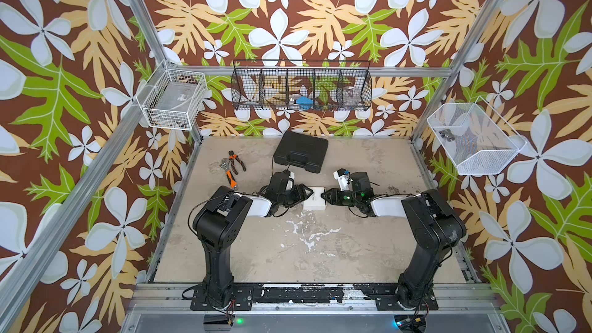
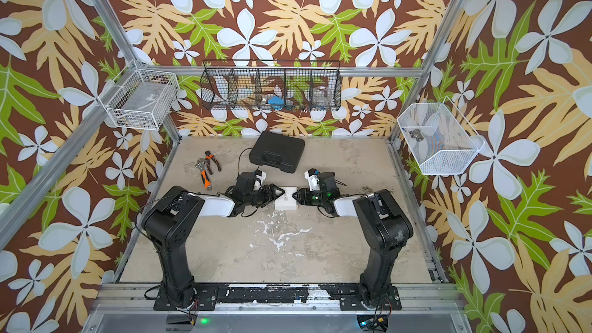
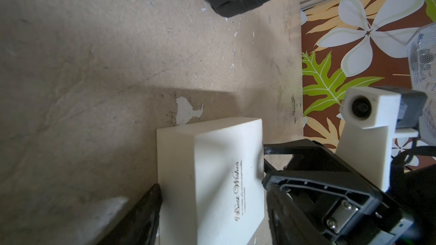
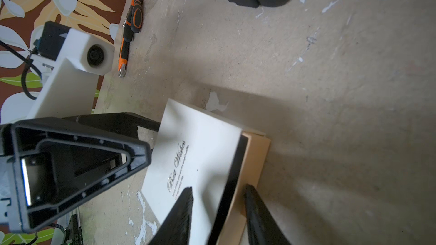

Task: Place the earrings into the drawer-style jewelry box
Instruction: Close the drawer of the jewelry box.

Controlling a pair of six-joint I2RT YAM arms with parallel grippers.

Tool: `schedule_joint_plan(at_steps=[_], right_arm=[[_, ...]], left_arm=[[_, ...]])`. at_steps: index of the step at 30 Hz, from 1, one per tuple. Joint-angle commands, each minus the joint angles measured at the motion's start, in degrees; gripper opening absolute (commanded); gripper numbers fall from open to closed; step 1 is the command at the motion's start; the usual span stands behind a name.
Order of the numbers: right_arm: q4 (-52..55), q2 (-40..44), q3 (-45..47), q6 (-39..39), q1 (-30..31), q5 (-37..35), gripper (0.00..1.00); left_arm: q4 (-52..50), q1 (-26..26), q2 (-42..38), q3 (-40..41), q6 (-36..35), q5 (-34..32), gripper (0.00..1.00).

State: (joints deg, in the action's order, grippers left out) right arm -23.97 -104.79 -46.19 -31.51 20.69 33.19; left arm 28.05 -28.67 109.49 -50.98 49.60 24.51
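Nearest the lens, the left arm point(image 1: 221, 235) and right arm point(image 1: 429, 235) rise from the near rail and lean in over the counter point(image 1: 304, 251), meeting at its middle. Far left lie orange-handled pliers point(image 1: 235, 168), well apart from the work.

Next comes the left claw point(image 1: 308, 193), spread wide about the left end of the drawer-style jewelry box point(image 1: 315, 199). In the left wrist view one finger point(image 3: 151, 206) sits right against the white sleeve point(image 3: 224, 173), but I cannot tell whether the sleeve is clamped or merely bracketed.

The box sits between the two claws, with a black case point(image 1: 301, 152) beyond it on the far side. At its right end the tan tray point(image 4: 256, 159) pokes a little way out, showing a strip of black lining point(image 4: 236, 173).

The right claw point(image 1: 324, 194) stands narrower, with a finger to each side of that tray end. I cannot tell whether it truly pinches. The earrings cannot be made out in any view.

My reading is that the step in hand is opening the drawer, and no earring has visibly gone in. The next move calls for the left claw to hold the sleeve firm while the right draws the tray straight rightward, in line with the sleeve, far enough to bare the lining. A skewed pull would likely jam it or drag the whole box.
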Motion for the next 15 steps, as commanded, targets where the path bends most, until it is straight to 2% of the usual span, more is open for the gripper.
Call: schedule_joint_plan(at_steps=[1,15], right_arm=[[-0.86,-0.34,-0.46,-0.1,0.09,0.47,0.39],[0.5,-0.94,-2.35,0.77,0.07,0.4,0.39]], left_arm=[[0.88,-0.07,0.07,0.0,-0.6,0.83,0.71],[0.99,0.31,-0.84,0.18,-1.59,0.62,0.71]])
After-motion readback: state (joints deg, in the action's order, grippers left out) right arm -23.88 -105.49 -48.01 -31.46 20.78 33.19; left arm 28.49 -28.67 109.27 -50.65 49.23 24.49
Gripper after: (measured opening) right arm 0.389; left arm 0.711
